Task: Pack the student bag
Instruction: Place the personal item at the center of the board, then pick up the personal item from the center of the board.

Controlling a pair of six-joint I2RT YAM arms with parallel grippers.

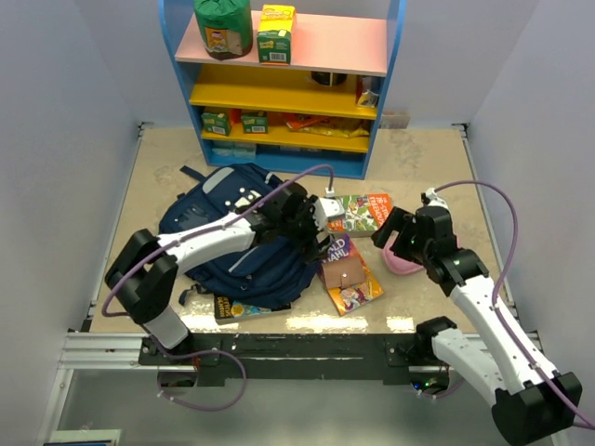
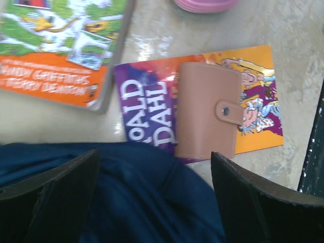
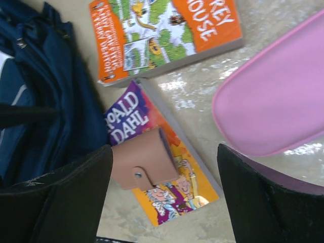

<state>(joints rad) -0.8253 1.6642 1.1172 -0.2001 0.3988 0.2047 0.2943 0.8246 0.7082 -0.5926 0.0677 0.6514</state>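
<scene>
Beige, the table [image 1: 437, 167] bears the navy student bag [image 1: 232, 251] left of centre, and we hold our left gripper [image 2: 154, 164] spread wide over its edge. Our right gripper [image 3: 164, 152] hangs unclenched above the Dahl book [image 3: 172, 195] and tan wallet [image 3: 144, 159].

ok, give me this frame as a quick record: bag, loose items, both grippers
student bag: navy, lying left of centre on the table, under the left arm
left gripper: open, empty, over the bag's right edge
right gripper: open, empty, near the pink case
Roald Dahl book: flat beside the bag, outside it
brown wallet: snapped shut, lying on the Roald Dahl book
orange book: flat, beyond the Roald Dahl book
third book: partly under the bag's near edge
</scene>
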